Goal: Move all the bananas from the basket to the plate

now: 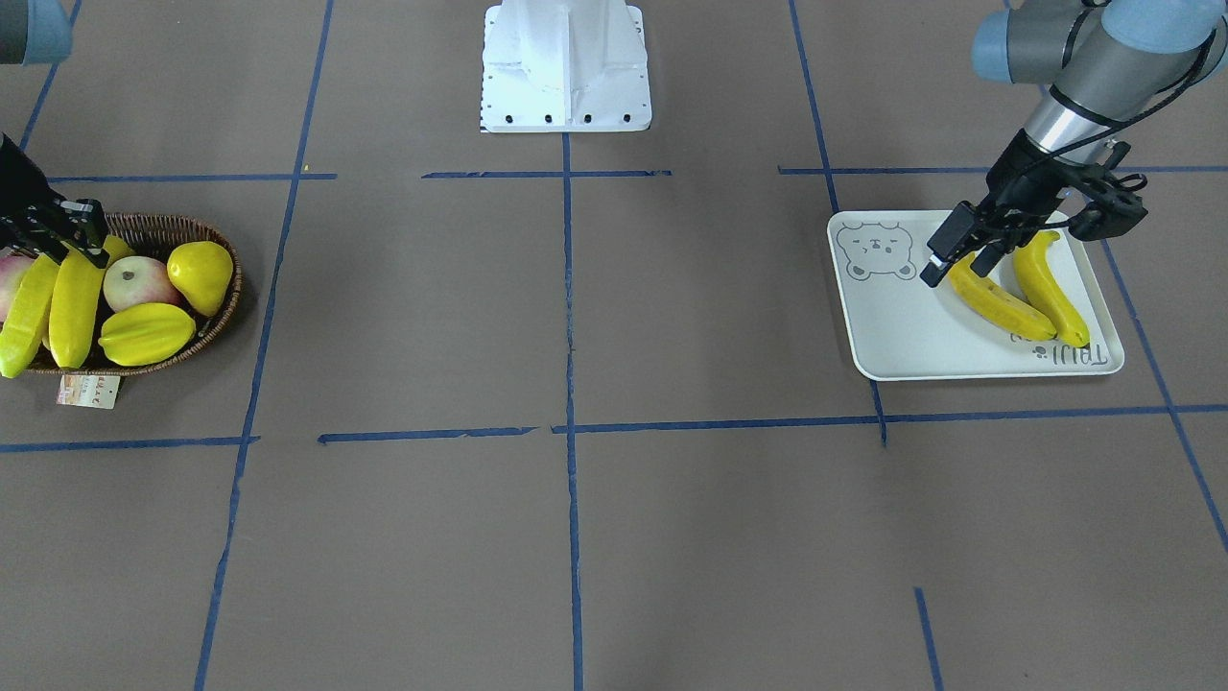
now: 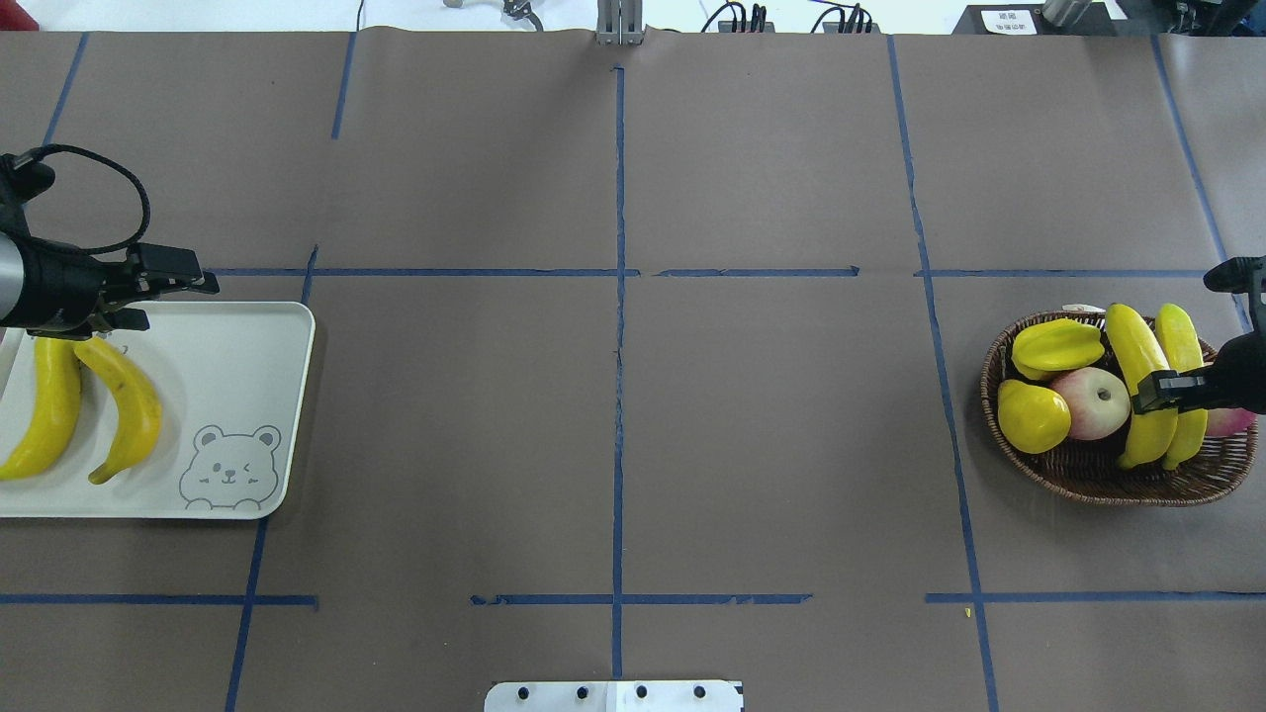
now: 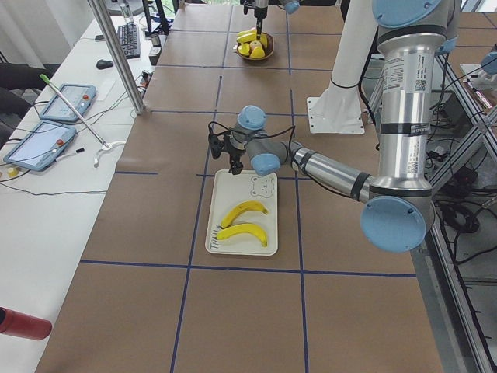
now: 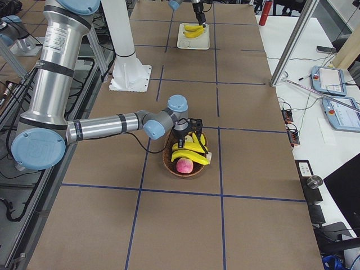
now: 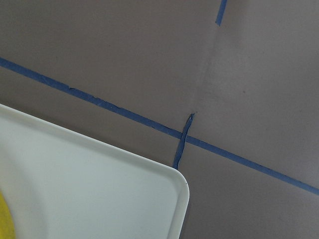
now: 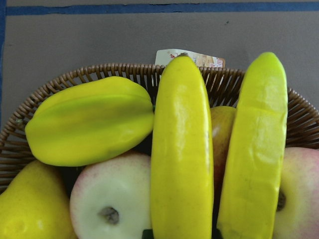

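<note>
Two bananas (image 2: 45,415) (image 2: 129,410) lie side by side on the white bear-print plate (image 2: 247,396) at the left. My left gripper (image 2: 178,302) hovers over the plate's far edge, open and empty, just above the bananas' ends (image 1: 998,305). Two more bananas (image 2: 1137,366) (image 2: 1184,346) lie across the wicker basket (image 2: 1088,485) at the right. My right gripper (image 2: 1155,391) is down in the basket, its fingertips pressed to both sides of the banana nearer the apple (image 6: 182,149). That banana still rests on the other fruit.
The basket also holds a ridged starfruit (image 2: 1056,346), a yellow pear (image 2: 1032,415), an apple (image 2: 1091,402) and a pink fruit (image 2: 1231,420). A paper tag (image 1: 88,391) hangs from the basket. The robot's white base (image 1: 566,67) stands at the table's middle edge.
</note>
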Motion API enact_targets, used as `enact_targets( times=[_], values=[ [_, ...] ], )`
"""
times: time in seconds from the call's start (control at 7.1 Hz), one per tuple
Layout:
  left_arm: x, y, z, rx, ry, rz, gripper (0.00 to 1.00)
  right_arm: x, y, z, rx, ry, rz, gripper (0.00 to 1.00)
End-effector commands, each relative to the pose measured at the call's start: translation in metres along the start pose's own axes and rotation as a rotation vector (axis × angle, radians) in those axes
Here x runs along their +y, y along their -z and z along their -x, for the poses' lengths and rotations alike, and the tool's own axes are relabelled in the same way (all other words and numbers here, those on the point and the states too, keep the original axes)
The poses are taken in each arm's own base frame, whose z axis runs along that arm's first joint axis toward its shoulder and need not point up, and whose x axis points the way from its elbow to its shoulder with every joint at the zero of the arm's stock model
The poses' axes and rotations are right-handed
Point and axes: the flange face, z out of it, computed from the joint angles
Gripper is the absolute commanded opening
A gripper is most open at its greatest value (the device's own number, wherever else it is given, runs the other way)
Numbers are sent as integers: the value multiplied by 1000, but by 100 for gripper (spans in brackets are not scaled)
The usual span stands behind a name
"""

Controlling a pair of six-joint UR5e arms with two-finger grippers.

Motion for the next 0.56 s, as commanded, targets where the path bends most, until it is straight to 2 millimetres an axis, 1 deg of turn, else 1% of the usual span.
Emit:
enact_targets(
  times=[0.0, 0.14, 0.28, 0.42],
  values=[
    [4, -5, -13, 16, -10, 17, 100, -15, 153, -15, -299, -90, -95, 1],
    [5, -5, -14, 17, -13, 18, 99, -12, 146, -16, -287, -94, -83, 1],
    [5, -5, -14, 17, -13, 18, 99, -12, 146, -17, -289, -94, -82, 1],
    [5, -5, -14, 17, -11, 19, 99, -14, 151, -12, -300, -85, -87, 1]
  ],
)
